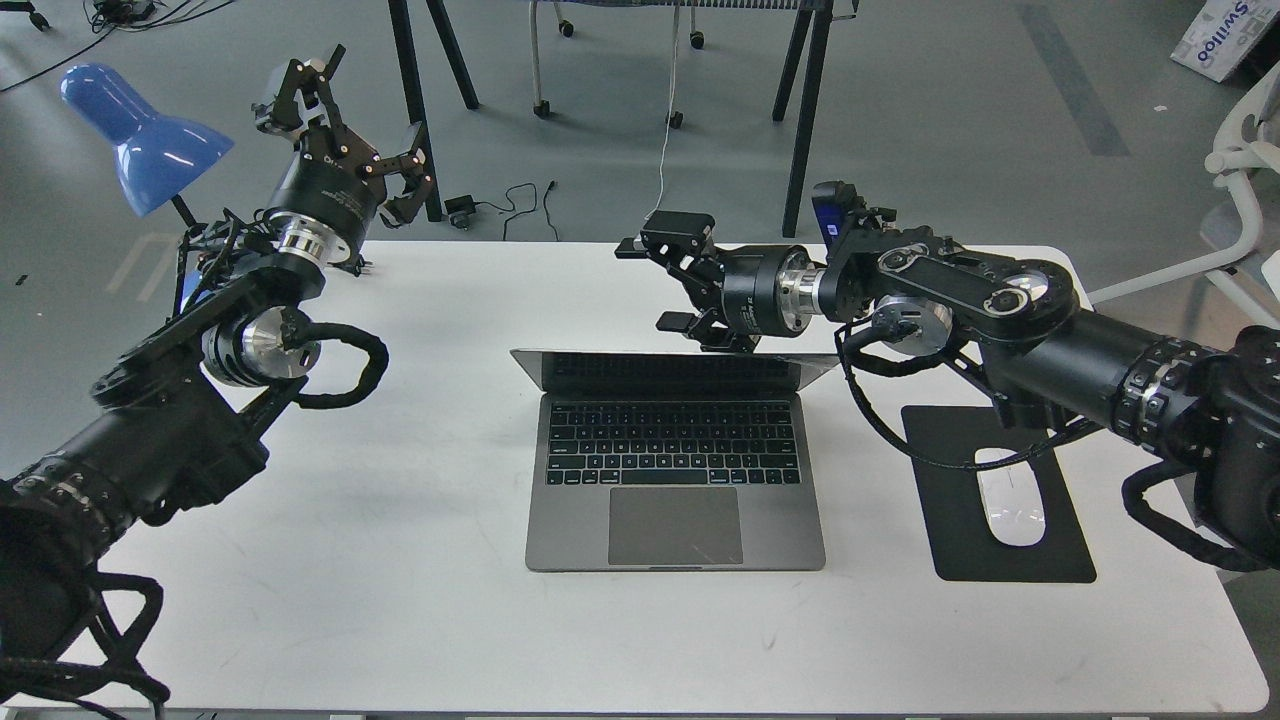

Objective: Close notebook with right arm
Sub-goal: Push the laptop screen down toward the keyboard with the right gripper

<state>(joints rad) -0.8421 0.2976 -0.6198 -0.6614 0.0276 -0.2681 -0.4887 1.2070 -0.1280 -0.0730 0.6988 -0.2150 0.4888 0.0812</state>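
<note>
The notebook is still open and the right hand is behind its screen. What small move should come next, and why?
Probably push the right hand gently forward against the back of the lid, toward the keyboard. The notebook stands open with its screen roughly upright, and the open fingers sit just above and behind the lid's top edge, so a short push should begin folding it.

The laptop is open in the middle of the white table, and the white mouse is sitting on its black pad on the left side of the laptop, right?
Not quite. In the head view the laptop is open in the middle of the white table, but the white mouse sits on its black pad on the right side of the laptop, not the left.
</note>
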